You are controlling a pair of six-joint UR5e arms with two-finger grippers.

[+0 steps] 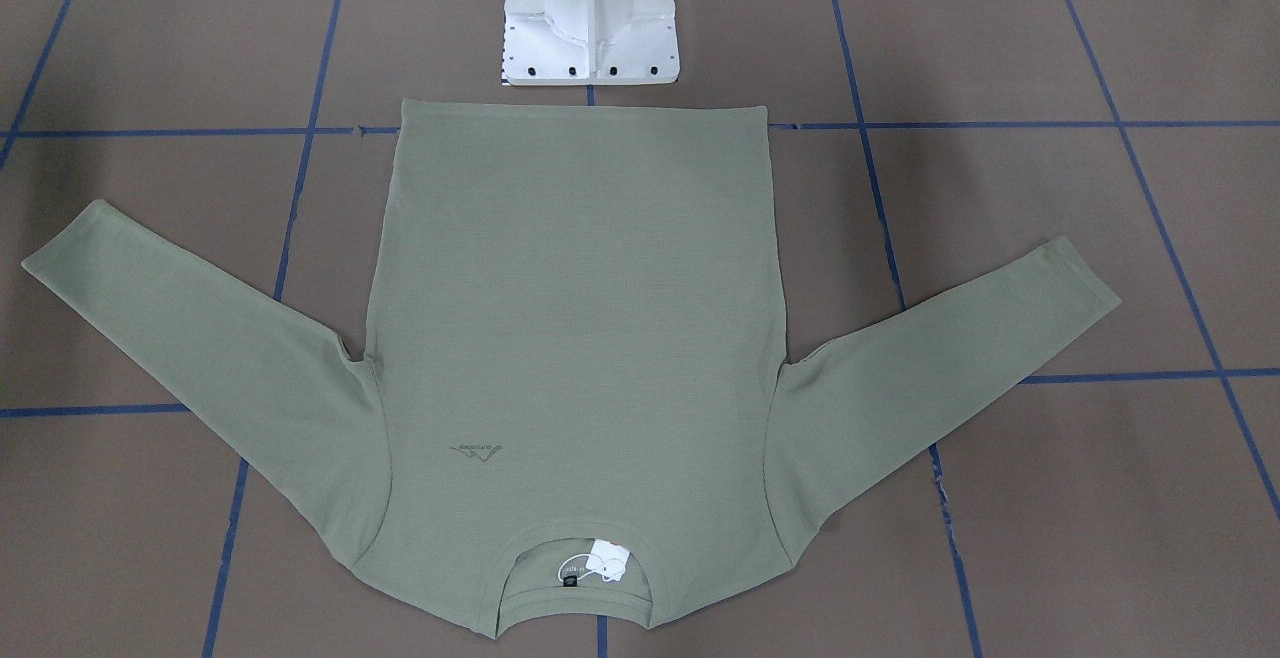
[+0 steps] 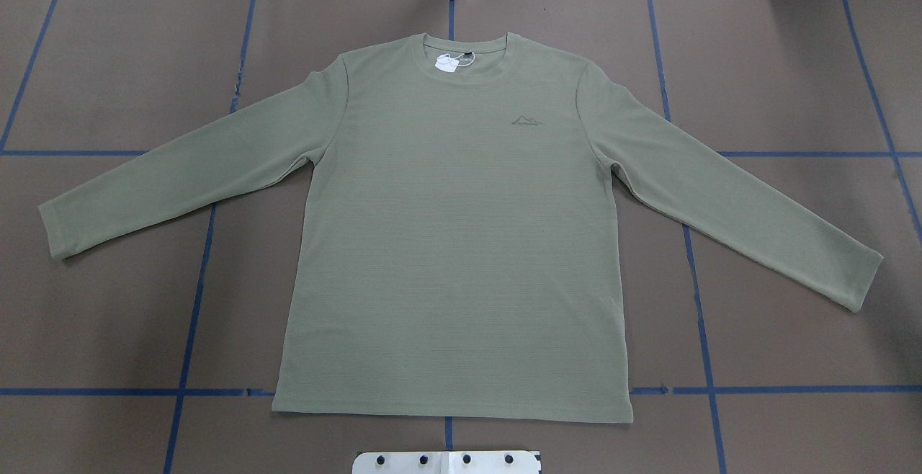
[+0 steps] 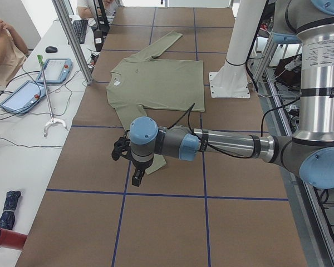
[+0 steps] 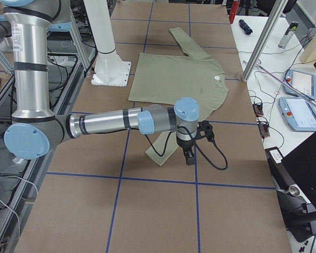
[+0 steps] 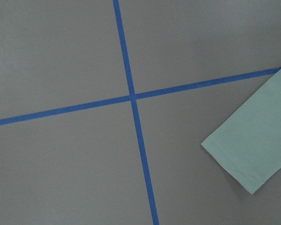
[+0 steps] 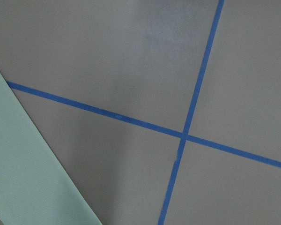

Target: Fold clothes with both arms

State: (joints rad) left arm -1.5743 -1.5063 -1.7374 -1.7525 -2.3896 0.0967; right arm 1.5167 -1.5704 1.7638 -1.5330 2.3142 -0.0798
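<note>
**Step in hand: pre-grasp, shirt flat and unfolded**

Finger state: the left gripper (image 3: 137, 178) and the right gripper (image 4: 189, 154) appear only in the side views, so I cannot tell whether their fingers are parted or closed. Neither appears to hold cloth. Each hangs above the brown table (image 2: 108, 63), close to a sleeve end.

The left wrist view shows one cuff (image 5: 246, 154) at the frame's right edge. The right wrist view shows a sleeve (image 6: 28, 178) at lower left. No fingers appear in either view.

The sage-green long-sleeved shirt (image 2: 454, 243) lies face up at the centre of the overhead frame, collar at the top and hem at the bottom. Its sleeves angle out to left and right.

Judgement: no fold is made yet. The next move likely calls for each gripper to descend on its near sleeve and carry it across the body.

Count:
- shirt: one, with two sleeves
- white tag (image 2: 446, 63): one
- chest logo (image 2: 526, 122): one
- arms: two, the left arm (image 3: 228, 147) and the right arm (image 4: 105, 124)
- white pedestal (image 1: 590, 28): one
</note>
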